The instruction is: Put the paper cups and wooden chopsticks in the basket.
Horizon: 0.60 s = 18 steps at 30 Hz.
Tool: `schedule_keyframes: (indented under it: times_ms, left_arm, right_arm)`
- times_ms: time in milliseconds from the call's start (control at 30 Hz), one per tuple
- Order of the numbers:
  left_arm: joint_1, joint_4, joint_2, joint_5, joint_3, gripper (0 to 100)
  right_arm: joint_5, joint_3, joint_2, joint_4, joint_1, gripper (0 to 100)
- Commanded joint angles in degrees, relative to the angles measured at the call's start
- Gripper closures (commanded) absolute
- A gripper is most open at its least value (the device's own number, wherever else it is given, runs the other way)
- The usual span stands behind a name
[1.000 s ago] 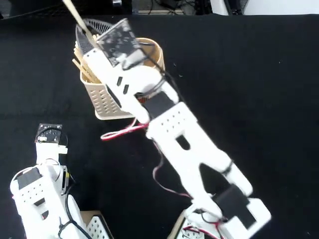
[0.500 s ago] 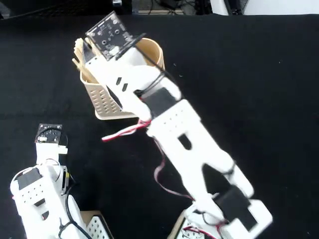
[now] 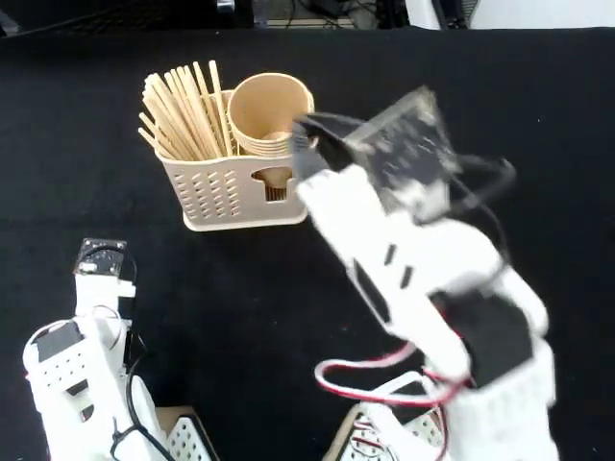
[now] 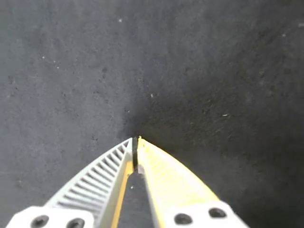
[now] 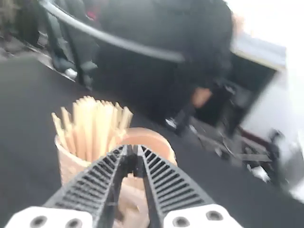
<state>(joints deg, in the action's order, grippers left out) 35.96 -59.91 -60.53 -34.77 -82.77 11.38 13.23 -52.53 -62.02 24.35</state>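
The cream slotted basket (image 3: 231, 197) stands at the back left of the black table. Several wooden chopsticks (image 3: 183, 110) lean in its left half and stacked paper cups (image 3: 271, 110) fill its right half. My right gripper (image 3: 306, 144) hovers just right of the cups, shut and empty; its wrist view looks over the chopsticks (image 5: 92, 126) and cup rim (image 5: 152, 140) past its shut tips (image 5: 134, 152). My left gripper (image 4: 135, 142) is shut with nothing in it, low over bare cloth at the front left (image 3: 101, 259).
Black cloth covers the table (image 3: 500, 115). The right arm's white body (image 3: 432, 288) and its red and white cables (image 3: 370, 370) fill the front right. A cardboard piece (image 3: 183, 432) lies at the front edge by the left arm's base.
My right arm has drawn back from over the basket toward the front right, uncovering it. The chopstick it held up a second ago now stands among the others in the basket.
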Motion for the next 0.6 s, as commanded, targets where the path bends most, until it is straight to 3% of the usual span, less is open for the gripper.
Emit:
schedule_keyframes:
  times_ms: [0,167,333,567]
  left_arm:
    - [-0.31,0.35,-3.87,3.34,3.91,97]
    - [-2.15,-3.96,-20.31,9.93,1.01,97]
    - [-10.24,-15.03,-44.04,12.48,-1.63,97]
    - [-15.34,-13.19,-38.95,12.66,-2.42,97]
  right_arm:
    - [-0.26,9.54,-11.21,-3.08,-6.51,98.5]
    - [-0.18,29.93,-26.86,-3.34,-13.54,98.1]
    - [-0.62,50.86,-38.99,-0.09,-16.97,98.3]
    - [-0.7,69.93,-54.73,0.09,-17.41,98.4]
